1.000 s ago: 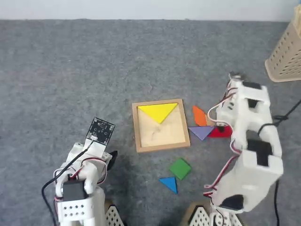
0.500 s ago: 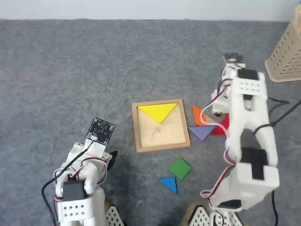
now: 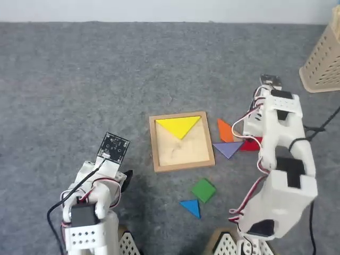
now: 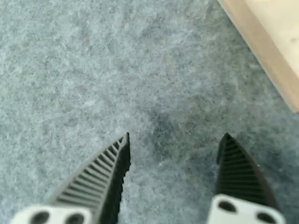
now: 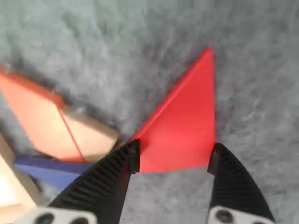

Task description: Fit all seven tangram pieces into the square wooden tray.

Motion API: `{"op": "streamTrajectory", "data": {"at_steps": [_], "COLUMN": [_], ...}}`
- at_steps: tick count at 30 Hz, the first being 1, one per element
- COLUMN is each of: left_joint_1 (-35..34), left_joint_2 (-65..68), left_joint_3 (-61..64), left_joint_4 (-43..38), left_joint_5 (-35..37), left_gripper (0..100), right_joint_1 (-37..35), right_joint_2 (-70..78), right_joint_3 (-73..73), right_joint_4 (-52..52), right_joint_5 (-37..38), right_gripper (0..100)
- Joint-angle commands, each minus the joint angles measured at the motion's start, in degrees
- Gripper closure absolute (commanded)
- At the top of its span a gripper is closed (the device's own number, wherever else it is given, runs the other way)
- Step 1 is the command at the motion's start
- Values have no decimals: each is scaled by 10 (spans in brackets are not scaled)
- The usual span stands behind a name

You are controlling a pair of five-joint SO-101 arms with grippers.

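We see the square wooden tray (image 3: 155,154) at the middle of the grey counter (image 3: 95,74), with a yellow triangle (image 3: 178,126) lying inside along its far edge. Just beside the tray on the right arm's side lie an orange piece (image 3: 225,130), a purple triangle (image 3: 227,149) and a red triangle (image 3: 251,144), crowded together. A green square (image 3: 203,189) and a blue triangle (image 3: 191,206) lie on the counter nearer the arms' bases.

The right gripper (image 5: 174,151) is low over the red triangle, its fingers spread to either side of the triangle's broad end. We cannot tell whether they press on it. The left gripper (image 4: 175,140) hangs over bare counter near a tray corner, fingers wide and holding nothing. A beige perforated container (image 3: 324,58) stands at the far edge.
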Motion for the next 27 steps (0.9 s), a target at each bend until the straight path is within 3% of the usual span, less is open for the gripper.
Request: {"op": "streamTrajectory", "data": {"at_steps": [1, 12, 18, 27], "left_joint_1": [3, 3, 3, 3], "left_joint_2": [-9, -9, -9, -9], "left_joint_3": [-5, -5, -5, -5], "left_joint_4": [3, 3, 3, 3], "left_joint_5": [-4, -4, -4, -4], "left_gripper": [720, 720, 720, 720], "right_joint_1": [8, 10, 8, 7], "right_joint_2": [45, 69, 69, 69], "right_joint_3": [-46, -84, -119, -231], "right_joint_4": [-6, 12, 13, 80], "right_joint_5": [-4, 12, 49, 105], "right_gripper": [753, 760, 900, 903]}}
